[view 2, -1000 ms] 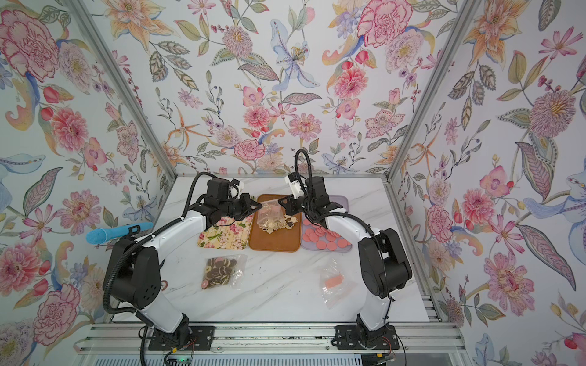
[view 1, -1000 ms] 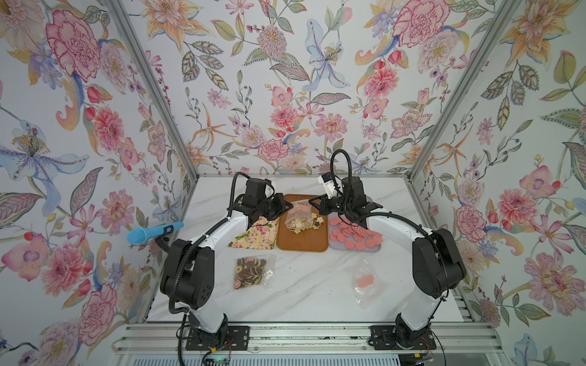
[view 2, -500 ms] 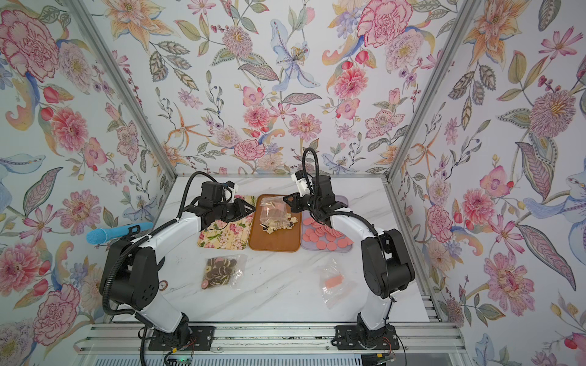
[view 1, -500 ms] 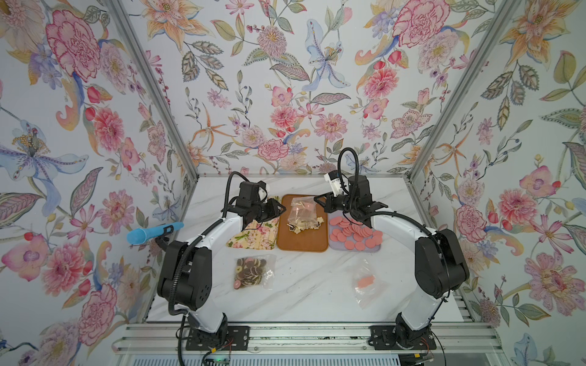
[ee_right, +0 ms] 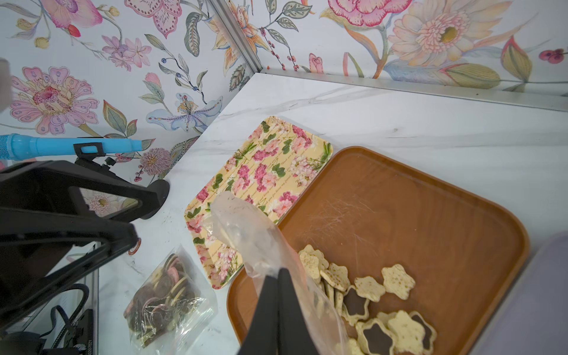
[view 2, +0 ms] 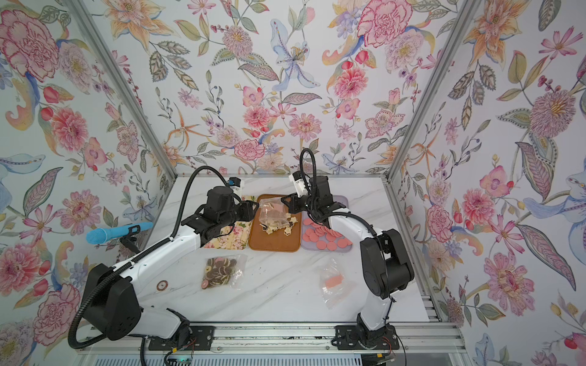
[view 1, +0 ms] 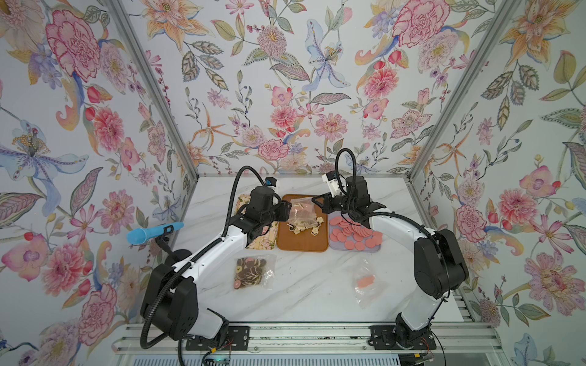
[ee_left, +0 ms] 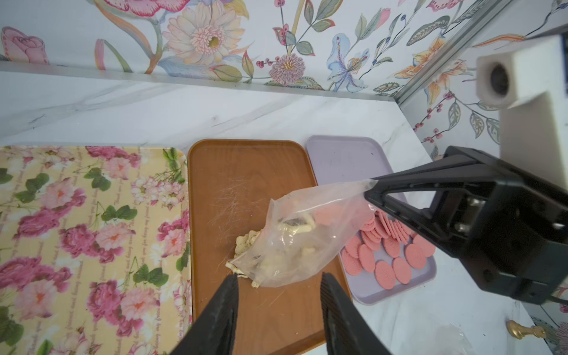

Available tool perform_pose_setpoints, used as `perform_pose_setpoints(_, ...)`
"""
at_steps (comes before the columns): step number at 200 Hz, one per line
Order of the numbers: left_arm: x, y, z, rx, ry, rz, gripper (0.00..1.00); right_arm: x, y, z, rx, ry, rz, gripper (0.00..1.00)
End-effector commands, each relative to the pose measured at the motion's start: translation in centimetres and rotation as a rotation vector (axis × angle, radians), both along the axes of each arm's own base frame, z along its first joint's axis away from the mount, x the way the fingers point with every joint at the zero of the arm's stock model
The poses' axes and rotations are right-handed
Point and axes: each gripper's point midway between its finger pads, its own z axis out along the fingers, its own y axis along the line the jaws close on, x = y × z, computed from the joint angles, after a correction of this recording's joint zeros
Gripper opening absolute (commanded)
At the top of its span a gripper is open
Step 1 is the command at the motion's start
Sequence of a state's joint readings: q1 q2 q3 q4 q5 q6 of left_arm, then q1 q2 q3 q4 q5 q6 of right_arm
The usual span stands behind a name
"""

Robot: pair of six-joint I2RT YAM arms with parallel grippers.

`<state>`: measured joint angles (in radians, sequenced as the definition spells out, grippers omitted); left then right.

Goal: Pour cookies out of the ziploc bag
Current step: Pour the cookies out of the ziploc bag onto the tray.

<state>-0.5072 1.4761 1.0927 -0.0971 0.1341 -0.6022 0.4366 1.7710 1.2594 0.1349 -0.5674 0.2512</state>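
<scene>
Right gripper (ee_right: 278, 278), clamped on the ziploc bag (ee_left: 295, 233), should shake cookies (ee_right: 368, 289) gently onto the brown tray (ee_left: 246, 159) (left gripper (ee_left: 278, 276) gapes, empty).

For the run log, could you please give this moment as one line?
right gripper shut on ziploc bag | left gripper open | cookies on brown tray

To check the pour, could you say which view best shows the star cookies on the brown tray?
The right wrist view: star cookies close and distinct. Left wrist: mostly behind the ziploc bag. Both top views: tiny.
</scene>
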Motion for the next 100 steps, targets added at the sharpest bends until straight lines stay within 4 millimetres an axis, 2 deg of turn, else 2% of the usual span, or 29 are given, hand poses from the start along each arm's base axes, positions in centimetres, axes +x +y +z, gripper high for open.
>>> perform_pose_setpoints(1, 0.7, -0.1, -1.3, -0.026, 0.017, 0.045, 0.48, 0.2, 0.2, 0.5, 0.007, -0.017, -0.004, 0.00)
perform_pose_setpoints(24, 1.0, -1.0, -1.8, -0.077, 0.033, 0.032, 0.47, 0.2, 0.1, 0.4, 0.004, -0.017, -0.005, 0.00)
perform_pose_setpoints(51, 1.6, -1.6, -1.2, -0.117, 0.023, 0.034, 0.43, 0.1, 0.1, 0.5, 0.003, -0.020, -0.002, 0.00)
perform_pose_setpoints(53, 1.7, -1.7, -2.3, -0.103, 0.044, 0.037, 0.43, 0.2, 0.1, 0.5, 0.003, -0.021, -0.003, 0.00)
perform_pose_setpoints(56, 1.9, -1.7, -2.6, -0.098, 0.052, 0.038, 0.43, 0.2, 0.1, 0.4, 0.003, -0.018, -0.004, 0.00)
perform_pose_setpoints(100, 2.4, -2.7, -3.0, -0.129, 0.071, 0.023, 0.33, 0.2, 0.0, 0.6, 0.000, -0.023, -0.007, 0.00)
